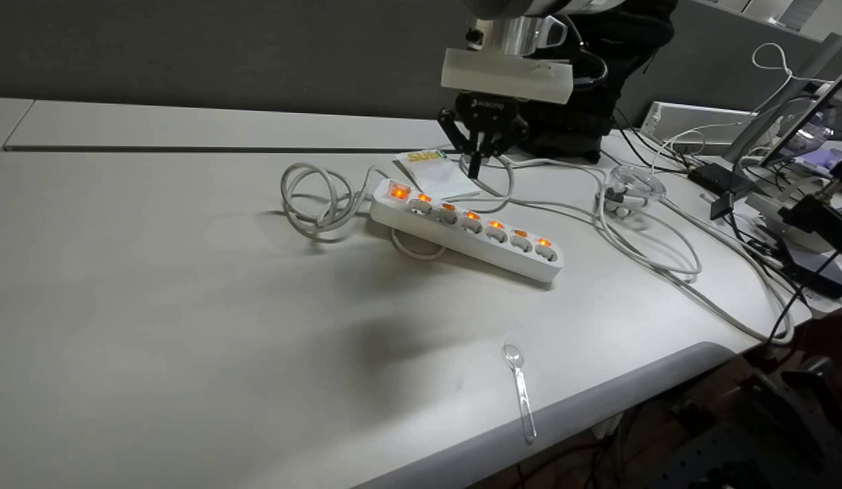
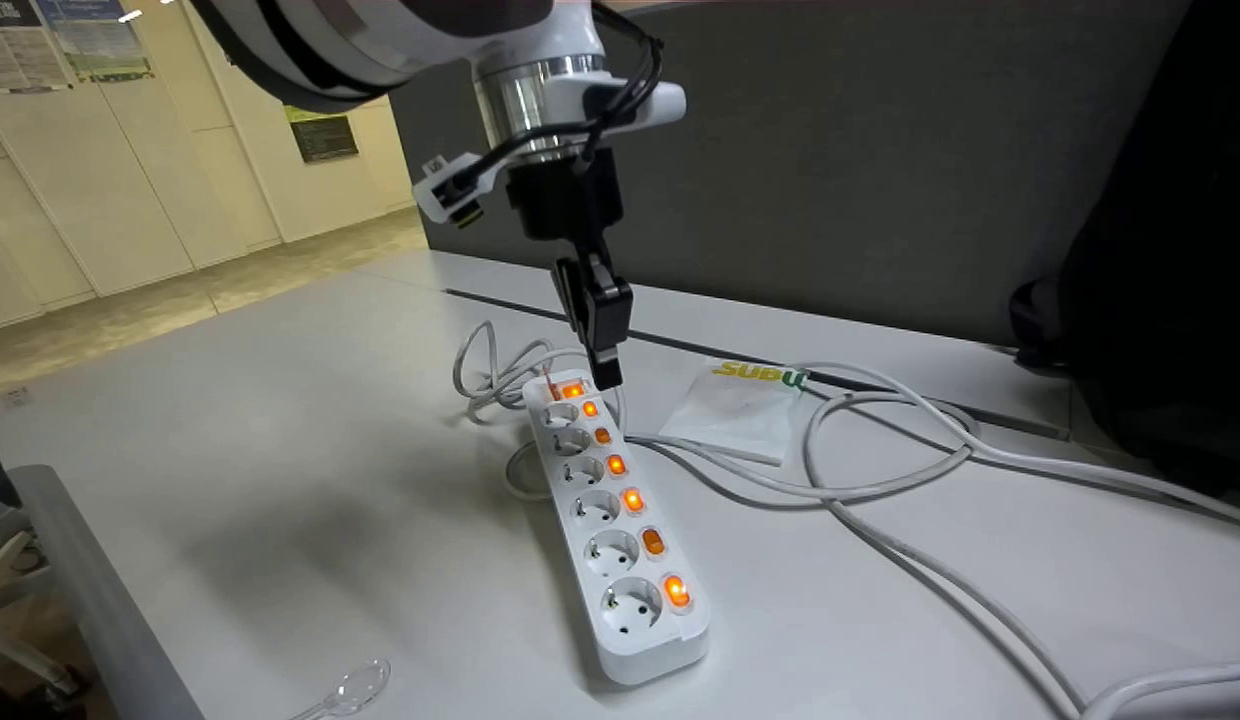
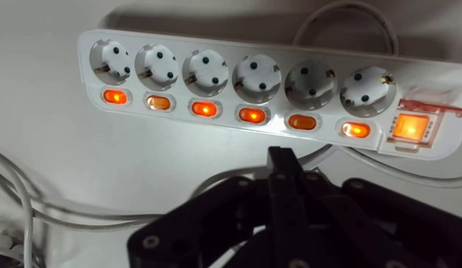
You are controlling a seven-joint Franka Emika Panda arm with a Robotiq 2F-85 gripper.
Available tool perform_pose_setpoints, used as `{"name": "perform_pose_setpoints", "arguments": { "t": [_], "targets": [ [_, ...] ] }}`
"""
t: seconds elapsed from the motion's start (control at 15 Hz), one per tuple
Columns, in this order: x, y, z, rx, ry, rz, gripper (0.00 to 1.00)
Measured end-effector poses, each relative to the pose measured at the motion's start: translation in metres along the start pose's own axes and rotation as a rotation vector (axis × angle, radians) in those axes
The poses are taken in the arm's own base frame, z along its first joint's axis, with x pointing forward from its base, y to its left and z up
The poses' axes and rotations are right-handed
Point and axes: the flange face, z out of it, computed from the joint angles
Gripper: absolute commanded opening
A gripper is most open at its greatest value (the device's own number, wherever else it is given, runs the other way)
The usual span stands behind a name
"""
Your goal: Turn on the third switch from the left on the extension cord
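Note:
The white extension cord (image 1: pixel 462 236) lies on the table and shows in both exterior views (image 2: pixel 625 523) and the wrist view (image 3: pixel 228 116). It has a row of sockets, small orange switches and a larger lit main switch (image 1: pixel 398 192) under a raised clear cover. Counting the main switch, the third switch from the left (image 1: pixel 449 207) is unlit; it also shows unlit in the wrist view (image 3: pixel 302 122). Another small switch (image 3: pixel 158 102) is unlit; the rest glow. My gripper (image 3: pixel 281 152) is shut, empty, and above and beside the switch-side edge, apart from the cord.
A white printed packet (image 1: pixel 428 173) lies behind the cord. Coiled cable (image 1: pixel 319 204) is at its main-switch end. Loose white cables (image 1: pixel 618 231) and a clear container (image 1: pixel 635 187) are at the right. A clear spoon (image 1: pixel 519 387) lies near the table edge. A black backpack (image 1: pixel 577 109) stands behind.

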Motion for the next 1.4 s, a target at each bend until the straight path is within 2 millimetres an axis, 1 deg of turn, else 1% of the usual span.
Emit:
{"name": "perform_pose_setpoints", "arguments": {
  "t": [0.93,1.13,1.4],
  "targets": [
    [-0.004,0.006,0.039,-0.047,-0.039,0.084,0.0],
    [-0.003,0.002,0.041,-0.042,-0.042,0.092,0.0],
    [0.002,-0.007,0.038,-0.028,-0.033,0.096,0.0]
  ]
}}
